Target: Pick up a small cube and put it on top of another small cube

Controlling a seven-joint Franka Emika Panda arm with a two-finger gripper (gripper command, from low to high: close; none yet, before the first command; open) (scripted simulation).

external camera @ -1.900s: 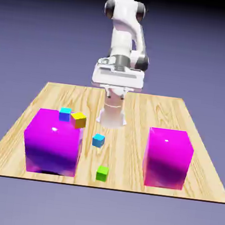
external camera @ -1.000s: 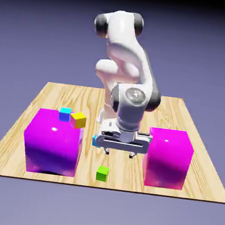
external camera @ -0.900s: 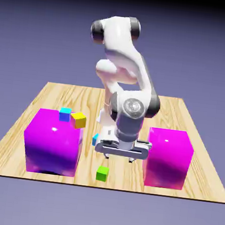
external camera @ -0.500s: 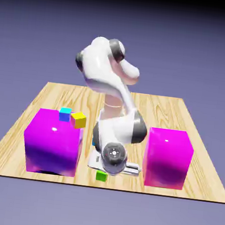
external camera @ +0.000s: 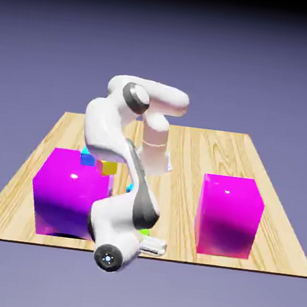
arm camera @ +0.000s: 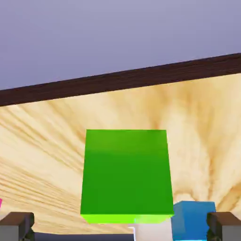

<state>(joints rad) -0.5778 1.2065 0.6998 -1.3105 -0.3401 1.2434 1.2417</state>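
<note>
Gripper [arm camera: 121,227] — fingers spread wide, green cube [arm camera: 126,172] large between them and just above in hand view, cube not gripped. In exterior view, green cube at six o'clock on table [external camera: 175,220], mostly hidden behind arm [external camera: 124,220]. Big magenta blocks — one at eight o'clock [external camera: 66,196], one at four [external camera: 228,216]. Blue cube [arm camera: 193,220] at five o'clock in hand view.

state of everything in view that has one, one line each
two-finger gripper: open, nothing between its tips
bright lime-green small cube: on the wooden table, not held, not stacked
large magenta block on the exterior view's right: standing on the table
white robot arm: bent, reaching out low over the table
</note>
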